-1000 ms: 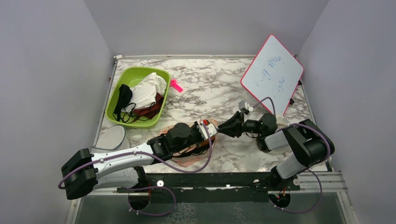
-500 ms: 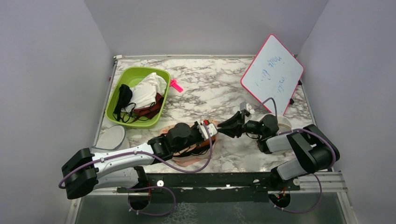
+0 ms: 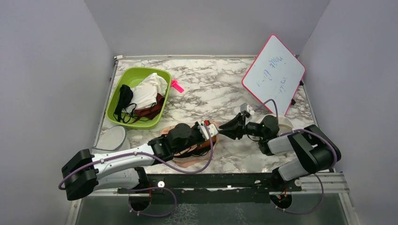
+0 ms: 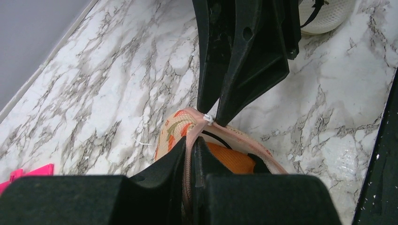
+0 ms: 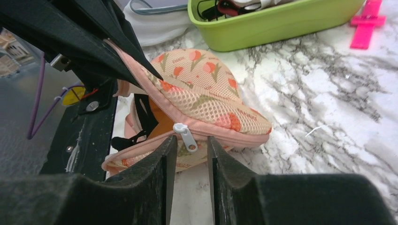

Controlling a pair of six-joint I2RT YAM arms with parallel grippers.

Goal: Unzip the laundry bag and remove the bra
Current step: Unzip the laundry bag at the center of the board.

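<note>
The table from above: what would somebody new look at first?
Probably the two grippers meeting in the middle: the left gripper pinches the pink edge of the peach laundry bag, and the right gripper straddles the zipper pull. The bag gapes, with the orange bra peeking out. Next, the green basket of clothes at far left and the whiteboard at far right.

The left arm (image 3: 117, 161) and right arm (image 3: 286, 141) wore white shells with black joints, each trailing a purple cable (image 3: 187, 171). The left tool (image 4: 190, 147) and right tool (image 5: 191, 143) had matte black, wedge-shaped fingers (image 5: 141, 187).
</note>
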